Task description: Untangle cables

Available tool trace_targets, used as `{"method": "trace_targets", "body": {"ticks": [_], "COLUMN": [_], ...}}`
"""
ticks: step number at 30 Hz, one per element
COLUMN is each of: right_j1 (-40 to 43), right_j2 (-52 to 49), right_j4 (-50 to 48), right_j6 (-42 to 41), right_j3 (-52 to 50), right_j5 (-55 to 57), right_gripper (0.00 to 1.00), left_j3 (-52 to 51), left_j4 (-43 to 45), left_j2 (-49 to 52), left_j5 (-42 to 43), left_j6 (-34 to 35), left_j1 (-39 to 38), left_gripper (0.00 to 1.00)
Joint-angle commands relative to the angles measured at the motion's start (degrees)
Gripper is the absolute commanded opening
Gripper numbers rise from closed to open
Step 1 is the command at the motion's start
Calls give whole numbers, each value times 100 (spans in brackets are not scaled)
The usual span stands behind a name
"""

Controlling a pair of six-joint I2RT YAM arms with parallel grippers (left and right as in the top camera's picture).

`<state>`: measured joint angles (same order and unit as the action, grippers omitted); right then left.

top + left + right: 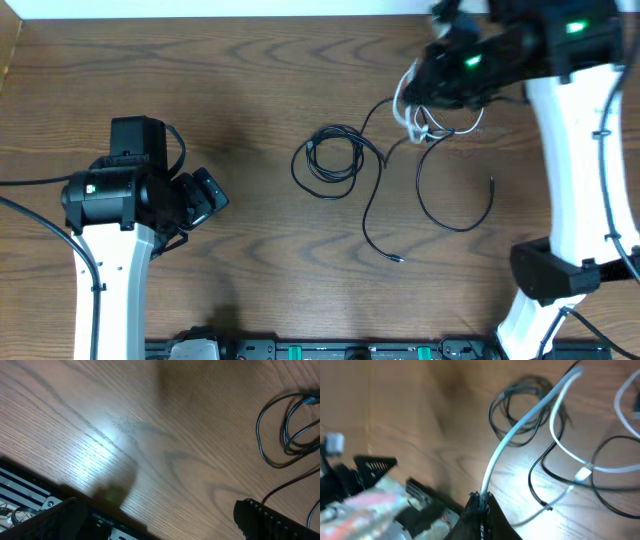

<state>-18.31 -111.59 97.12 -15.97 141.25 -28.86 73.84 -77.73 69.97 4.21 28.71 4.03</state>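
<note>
Several thin cables lie on the wooden table. One black cable is wound in a small coil [328,160], seen also as a coil [295,425] at the right edge of the left wrist view. Another black cable [455,205] curves in a wide loop right of it, and a long black strand [375,215] ends in a small plug. The white cable [520,440] rises from the table into my right gripper [481,497], which is shut on it near the far right [425,100]. My left gripper [160,520] stands open over bare wood at the left [200,195], well clear of the cables.
A black rail with green-lit equipment [330,350] runs along the table's front edge. The right arm's white base [570,210] stands right of the cable loop. The table's back edge [200,18] meets a pale wall.
</note>
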Motion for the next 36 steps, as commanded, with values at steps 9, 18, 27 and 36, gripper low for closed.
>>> {"method": "trace_targets", "body": {"ticks": [9, 18, 27, 36], "right_j1": [-313, -302, -302, -317], "right_j2": [184, 184, 184, 184], "right_j4": [17, 17, 20, 17], "right_j6": [-205, -1097, 323, -531], "right_j3": [-48, -70, -70, -70], "right_j5": [1943, 2798, 970, -1572], "right_gripper": [2, 1, 1, 7], "left_j3": [-2, -2, -2, -2], "left_j4": [-15, -15, -15, -15], "left_j2": [2, 2, 2, 2], "left_j5": [-13, -13, -13, -13], "left_j6": [46, 46, 48, 46], "left_j1": [20, 20, 20, 20], "left_gripper": [99, 100, 99, 99]}}
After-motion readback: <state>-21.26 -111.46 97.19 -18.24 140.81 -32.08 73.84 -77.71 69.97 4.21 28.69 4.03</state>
